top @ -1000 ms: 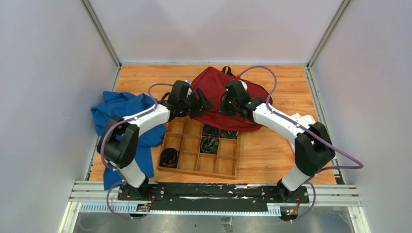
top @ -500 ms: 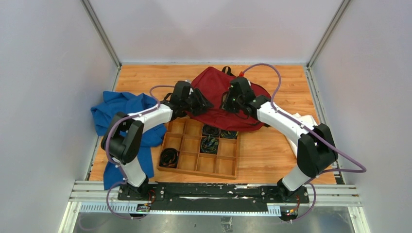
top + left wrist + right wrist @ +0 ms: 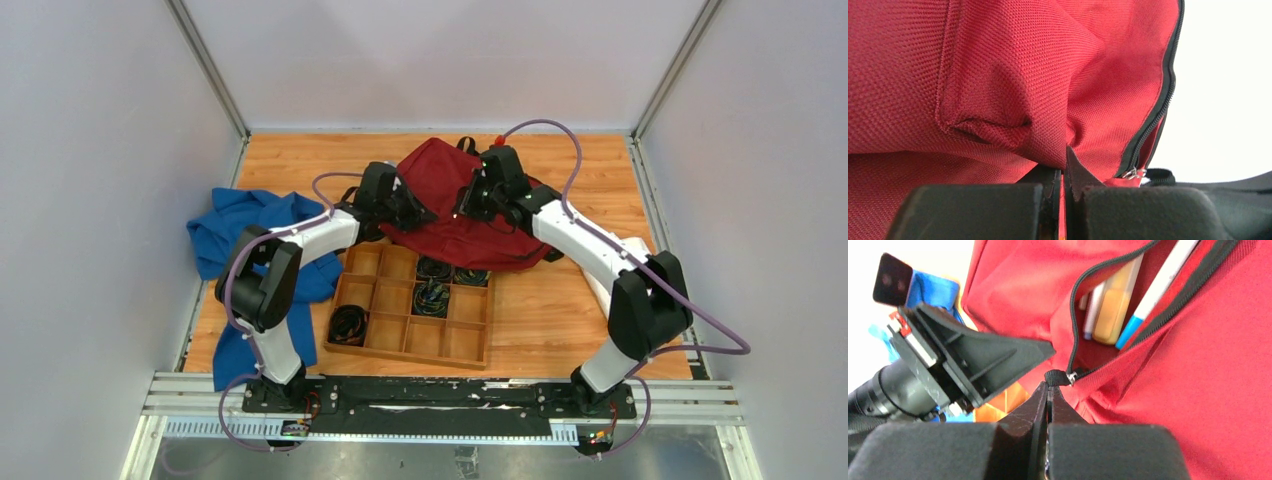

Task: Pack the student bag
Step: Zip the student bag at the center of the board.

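Left gripper (image 3: 1064, 167) first: its jaws are pressed together on a fold of the student bag's (image 3: 440, 175) red fabric, just left of the black zipper line. My right gripper (image 3: 1048, 390) is also clamped, pinching the small black zipper pull (image 3: 1055, 377) at its very tips. The bag lies at the far middle of the table (image 3: 560, 310), touching the far edge of the wooden tray (image 3: 405, 355), with the blue cloth (image 3: 240, 225) to its left.

My worries from here, as I judge it. The pull is caught only by the fingertips, so a sideways tug could let it pop free. The left hold is on loose cloth, not a seam; if that fold stretches or slides out, the whole bag will drag along with the zipper instead of bracing against it. Inside the open pocket a white pen with a blue cap (image 3: 1148, 295) and a yellow item (image 3: 1115, 302) lie close to the teeth. Running the slider past them could jam it or pull them out.
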You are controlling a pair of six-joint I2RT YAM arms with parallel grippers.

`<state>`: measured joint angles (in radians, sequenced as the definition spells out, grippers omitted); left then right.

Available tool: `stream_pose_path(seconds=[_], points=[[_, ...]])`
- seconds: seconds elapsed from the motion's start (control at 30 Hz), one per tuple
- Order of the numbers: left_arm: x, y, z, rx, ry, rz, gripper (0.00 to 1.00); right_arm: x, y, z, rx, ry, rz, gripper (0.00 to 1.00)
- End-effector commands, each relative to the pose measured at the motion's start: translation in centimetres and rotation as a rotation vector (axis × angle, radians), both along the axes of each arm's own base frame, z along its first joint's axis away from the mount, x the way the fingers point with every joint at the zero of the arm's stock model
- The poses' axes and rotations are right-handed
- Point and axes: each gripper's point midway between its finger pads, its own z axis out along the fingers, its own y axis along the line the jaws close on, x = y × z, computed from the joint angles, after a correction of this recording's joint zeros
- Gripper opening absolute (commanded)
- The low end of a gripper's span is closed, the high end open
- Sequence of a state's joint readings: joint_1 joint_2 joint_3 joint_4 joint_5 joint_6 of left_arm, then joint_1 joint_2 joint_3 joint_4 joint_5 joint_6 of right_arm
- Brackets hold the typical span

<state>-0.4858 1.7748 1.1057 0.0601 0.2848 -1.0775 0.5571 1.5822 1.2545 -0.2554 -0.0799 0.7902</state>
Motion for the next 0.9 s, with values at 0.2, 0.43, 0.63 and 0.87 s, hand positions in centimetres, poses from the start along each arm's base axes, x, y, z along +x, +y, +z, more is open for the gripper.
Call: stream_pose_path(seconds=[0.2,0.43,0.63,0.87], points=[[-0.4,-0.4,0.3,-0.019,-0.02,-0.032,0.0,6.4,-2.4,0.1,0.054,0.048,-0.113,0.0],[-1.1,-0.4,0.7,-0.01,-0.039,-0.072,0.0,8.8,-4.3,-2.3,0.091,0.126,-0.185,0.0],[-1.3,-0.6,2.4,0.019,-0.09,-0.14,0.04,8.3,-3.7,-1.3,0.15,0.141,-0.125,0.0],[-2.4,-2.0,4.9,-0.007,-0.14,-0.178,0.65,4.6,-2.4,0.1,0.205,0.14,-0.041,0.0]])
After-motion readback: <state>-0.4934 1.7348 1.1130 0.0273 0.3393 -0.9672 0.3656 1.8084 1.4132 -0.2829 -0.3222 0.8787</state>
